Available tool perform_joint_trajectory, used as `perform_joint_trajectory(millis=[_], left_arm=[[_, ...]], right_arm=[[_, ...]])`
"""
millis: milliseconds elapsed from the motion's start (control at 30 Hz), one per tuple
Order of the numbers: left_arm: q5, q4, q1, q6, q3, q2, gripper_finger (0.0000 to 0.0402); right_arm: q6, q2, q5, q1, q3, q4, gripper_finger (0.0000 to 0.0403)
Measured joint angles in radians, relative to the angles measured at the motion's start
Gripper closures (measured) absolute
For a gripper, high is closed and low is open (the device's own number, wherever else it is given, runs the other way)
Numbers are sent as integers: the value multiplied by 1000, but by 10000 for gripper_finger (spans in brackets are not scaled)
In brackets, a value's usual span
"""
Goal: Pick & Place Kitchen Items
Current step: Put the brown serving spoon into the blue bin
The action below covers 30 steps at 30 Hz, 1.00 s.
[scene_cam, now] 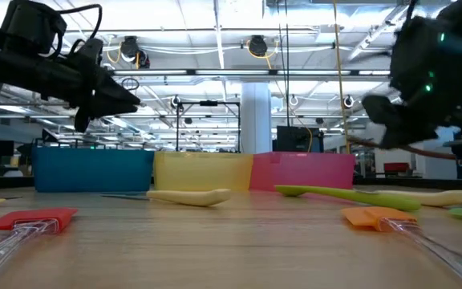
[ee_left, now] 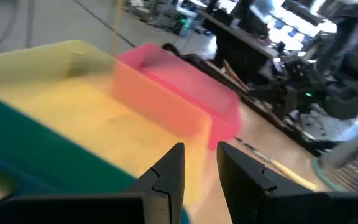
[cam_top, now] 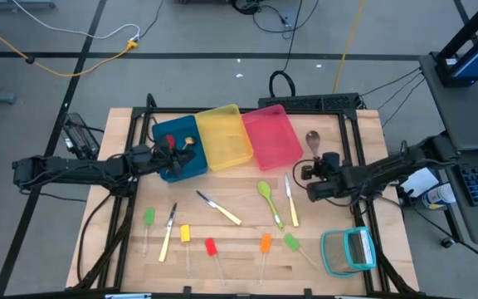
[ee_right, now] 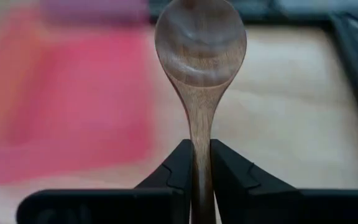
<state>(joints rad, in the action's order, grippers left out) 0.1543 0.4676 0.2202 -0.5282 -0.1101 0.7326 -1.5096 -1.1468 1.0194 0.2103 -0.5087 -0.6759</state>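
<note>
In the right wrist view, the right gripper [ee_right: 201, 163] pinches one brown spoon [ee_right: 201, 46] by its handle beside the pink bin [ee_right: 73, 93]. From above, three bins sit in a row; one green spoon [cam_top: 268, 199], three yellow-handled knives [cam_top: 220, 208] and five sticks lie scattered. The left gripper [ee_left: 199, 171], slightly parted and empty, hovers over the blue bin [cam_top: 181, 149].

Three bins [cam_top: 226, 137] stand side by side behind utensils [cam_top: 222, 218].

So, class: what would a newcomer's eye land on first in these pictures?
Probably the three bright bins in a row at the table's far side: blue bin, yellow bin, pink bin. Next, the right end effector shut on a brown spoon beside the pink bin, with colourful utensils scattered nearer the front.
</note>
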Motion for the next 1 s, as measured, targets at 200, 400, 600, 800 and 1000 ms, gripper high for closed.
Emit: perform_joint_trajectory(millis=[200, 400, 600, 800, 1000], left_arm=[[4, 46, -106, -1, 0, 0, 305], [144, 71, -243, -7, 0, 0, 305], [334, 121, -379, -3, 0, 9, 305], [433, 301, -463, 51, 0, 125, 305], [461, 373, -491, 49, -66, 317, 305]], right_arm=[[583, 26, 102, 49, 0, 482, 371], [1191, -41, 30, 60, -1, 1073, 371], [1474, -206, -68, 56, -4, 1528, 370], [1592, -375, -187, 9, -124, 1631, 372], [1637, -511, -265, -33, -306, 1587, 368]])
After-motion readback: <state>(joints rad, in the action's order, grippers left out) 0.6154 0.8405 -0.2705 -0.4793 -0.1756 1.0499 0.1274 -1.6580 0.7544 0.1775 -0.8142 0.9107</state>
